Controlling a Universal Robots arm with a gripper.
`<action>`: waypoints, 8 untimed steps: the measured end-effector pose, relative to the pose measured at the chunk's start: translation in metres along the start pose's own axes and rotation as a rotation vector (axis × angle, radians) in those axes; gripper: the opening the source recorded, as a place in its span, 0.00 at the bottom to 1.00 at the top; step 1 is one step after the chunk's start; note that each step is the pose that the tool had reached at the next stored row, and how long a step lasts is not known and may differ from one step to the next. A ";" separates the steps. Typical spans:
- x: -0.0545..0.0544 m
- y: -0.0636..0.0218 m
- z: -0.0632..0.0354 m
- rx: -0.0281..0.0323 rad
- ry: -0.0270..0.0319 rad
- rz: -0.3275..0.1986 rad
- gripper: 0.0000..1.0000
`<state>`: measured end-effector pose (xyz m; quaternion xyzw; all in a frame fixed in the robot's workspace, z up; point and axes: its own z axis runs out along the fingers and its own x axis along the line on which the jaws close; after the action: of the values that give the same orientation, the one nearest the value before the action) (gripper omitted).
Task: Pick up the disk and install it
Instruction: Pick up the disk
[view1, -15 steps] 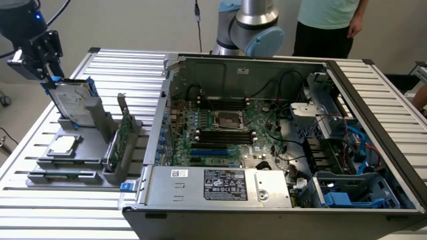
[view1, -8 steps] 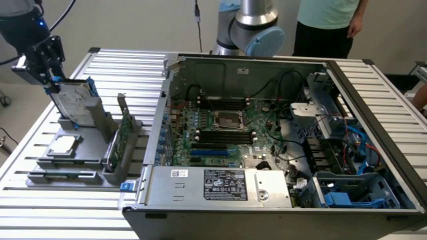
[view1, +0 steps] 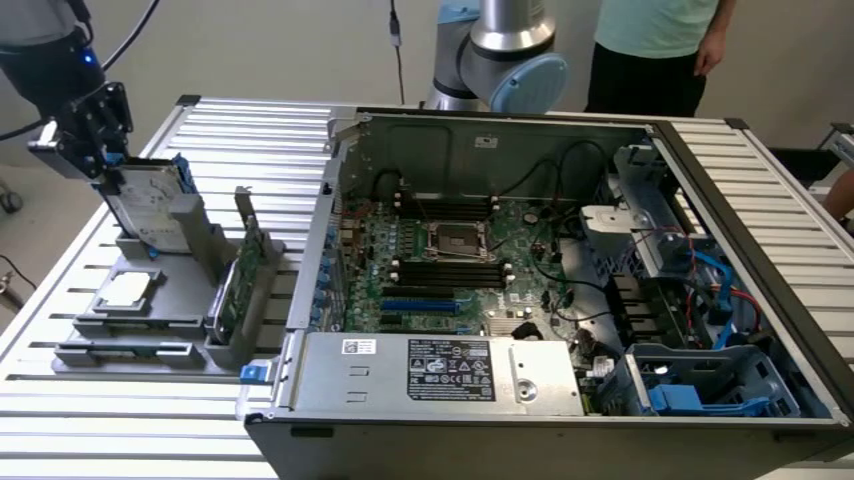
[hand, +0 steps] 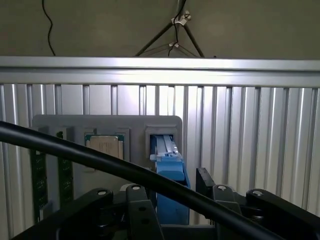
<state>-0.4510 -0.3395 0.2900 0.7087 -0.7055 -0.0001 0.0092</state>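
Just now the gripper (view1: 96, 152) sits at the exterior view's left, over the grey holder (view1: 147, 300) on the ribbed metal table (view1: 254, 130). Its jaws stand fairly wide and are still open around the upper end of the disk (view1: 150, 205), with one finger beside each flat face.

The disk stands upright on edge. Its lower end is down in the holder's slot, and its label face and blue rails show above the slot. In the wrist view the disk (hand: 170, 172) appears edge-on as a blue strip running from the slot toward the camera. It lies between the black fingers (hand: 142, 210) of the gripper (hand: 172, 195). A thick black cable (hand: 75, 150) crosses in front of them.

Beside the disk's slot, a square silver chip (view1: 124, 290) lies flat in its own recess of the holder (hand: 107, 125). It shows again in the wrist view (hand: 104, 146). A green card (view1: 227, 290) stands on edge in the holder on the side nearer the computer.

The open computer case (view1: 534, 260) fills the middle and the exterior view's right, well apart from the disk. Its motherboard is exposed, and a bay with blue parts (view1: 694, 395) sits at its near corner.

The arm's base (view1: 501, 50) rises behind the case. A person in a pale green shirt (view1: 654, 30) stands beside the base.
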 end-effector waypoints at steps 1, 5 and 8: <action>0.000 0.0000 0.0007 0.0000 0.0038 0.000 0.48; 0.000 0.0000 0.0024 0.0000 0.0067 0.000 0.48; 0.000 -0.0001 0.0049 0.0000 0.0067 0.000 0.48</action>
<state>-0.4510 -0.3395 0.2852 0.7086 -0.7055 0.0023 0.0116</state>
